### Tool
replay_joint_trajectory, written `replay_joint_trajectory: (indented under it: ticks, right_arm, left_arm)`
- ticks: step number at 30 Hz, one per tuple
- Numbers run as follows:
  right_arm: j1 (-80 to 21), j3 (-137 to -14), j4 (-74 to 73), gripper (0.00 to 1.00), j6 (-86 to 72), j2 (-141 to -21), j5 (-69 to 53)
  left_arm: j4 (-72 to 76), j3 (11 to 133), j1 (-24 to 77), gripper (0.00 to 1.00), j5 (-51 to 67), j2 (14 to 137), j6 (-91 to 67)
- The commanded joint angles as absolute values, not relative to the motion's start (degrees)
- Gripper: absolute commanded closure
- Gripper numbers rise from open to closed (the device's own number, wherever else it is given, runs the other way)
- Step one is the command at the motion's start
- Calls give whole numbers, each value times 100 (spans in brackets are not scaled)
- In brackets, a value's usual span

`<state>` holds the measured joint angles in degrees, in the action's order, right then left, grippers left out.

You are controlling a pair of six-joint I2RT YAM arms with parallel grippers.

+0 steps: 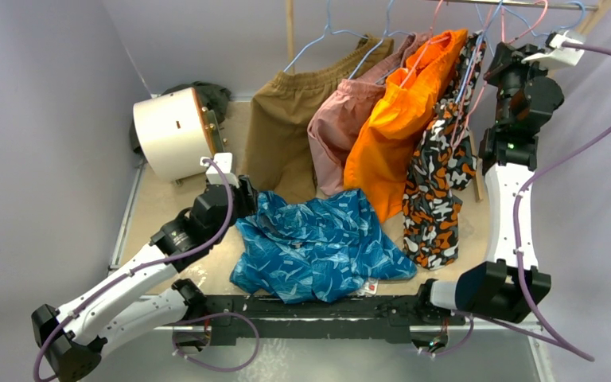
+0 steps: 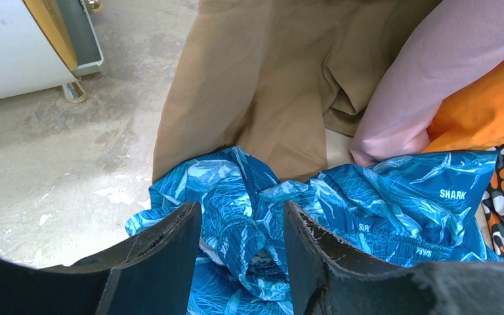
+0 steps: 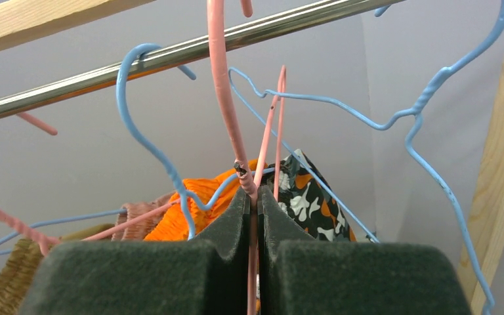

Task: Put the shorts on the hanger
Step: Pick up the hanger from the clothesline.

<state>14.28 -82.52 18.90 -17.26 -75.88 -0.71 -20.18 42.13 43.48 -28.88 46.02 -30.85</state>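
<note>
- Printed in white capitals on the shorts (image 2: 400, 197): "SHARK", upright near the right edge of the left wrist view and upside down lower on the gathered elastic band. A third, smaller print beside it, too creased to read.
- Lying crumpled on the table (image 1: 167, 207), just ahead of the arm bases and below the hanging clothes. Spread widest from left to right in the top view, with a small white-and-red tag at the near right corner.
- Cannot tell from the bunched cloth which way the waistband faces overall.
- left end effector (image 2: 241, 210): about half open, low over the left end of the shorts, with a ridge of blue fabric in the gap.
- right end effector (image 3: 254, 197): pressed together on the neck of the hanger (image 3: 225, 98), high up at the chrome rail (image 3: 170, 56).
- Neck of the hanger near upright, running from the pinch up past the rail and out of the top of the right wrist view. Body mostly hidden behind the foam pads.
- Beside it on the rail: light blue hangers (image 3: 151, 131). Hanging below: brown shorts (image 1: 286, 135), orange shorts (image 1: 402, 119) and a camouflage-patterned garment (image 1: 437, 191).
</note>
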Motion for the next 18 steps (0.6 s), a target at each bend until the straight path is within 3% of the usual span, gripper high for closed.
replay_joint_trajectory:
  ticks: [1, 18]
  right_arm:
    - [1432, -7931, 2721, 100, -1621, -7253, -85]
    - [1433, -7415, 2384, 100, -1642, -6705, 256]
  left_arm:
    - [-1744, 4433, 4290, 52, -2882, 4612, -3113]
    - [-1733, 4438, 4280, 52, -2883, 4632, -3119]
